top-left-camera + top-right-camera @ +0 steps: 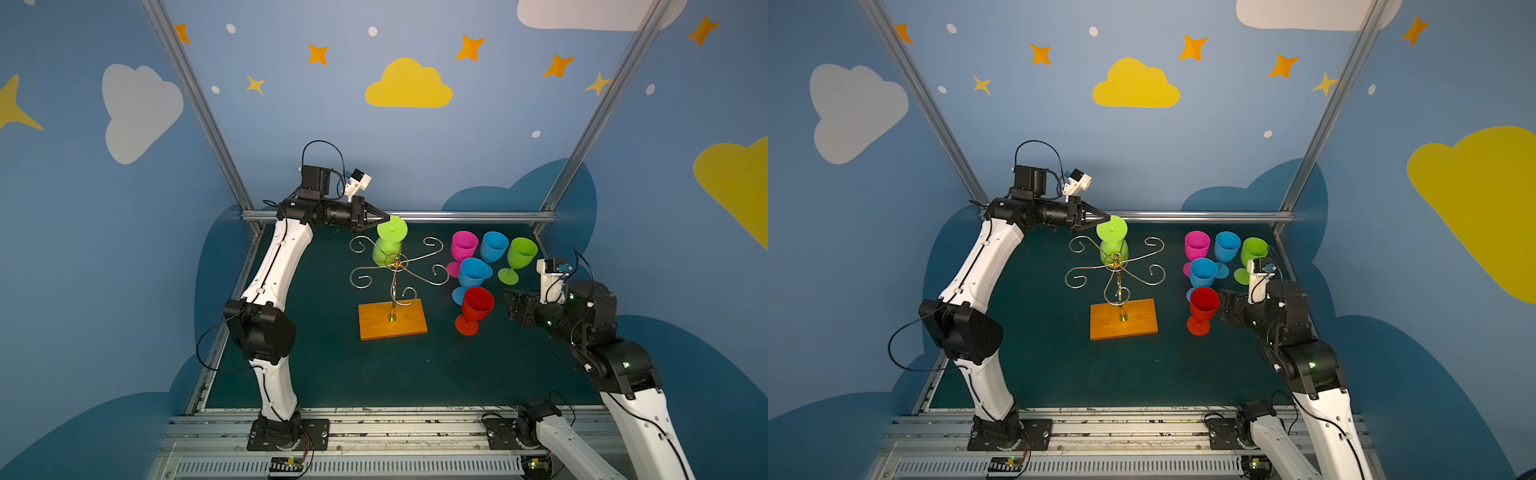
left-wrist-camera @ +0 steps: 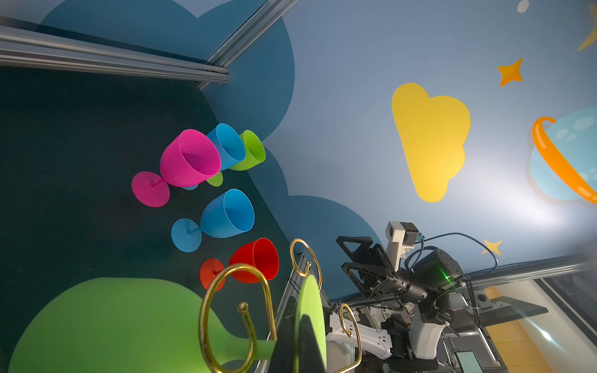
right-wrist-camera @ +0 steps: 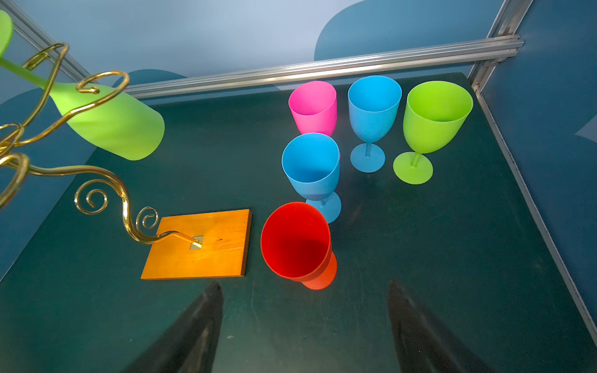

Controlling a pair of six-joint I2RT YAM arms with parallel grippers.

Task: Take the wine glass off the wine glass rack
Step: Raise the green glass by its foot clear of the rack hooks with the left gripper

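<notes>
The dark green tabletop carries everything here. At its middle stands the wine glass rack — an orange-brown wooden base lying flat, a gold wire post rising from it, and scroll-tipped arms spreading out at the top.

To the right of the rack, five plastic glasses stand upright in a tight group. A pink glass, a blue glass and a lime glass make the far row. A second blue glass stands in front of the pink one. A red glass is nearest, close to the right edge of the base.

The wine glass, lime green, hangs upside down on the far arm of the rack. Its stem runs through the wire loop, its round foot sits above the wire, and its bowl hangs tilted below, close to the central post.

My left fingers are clenched on the rim of that foot — my left wrist view shows one on each face of the disc. My right fingers are spread wide and grasp nothing. They sit just to the right of the red glass, clear of it.
</notes>
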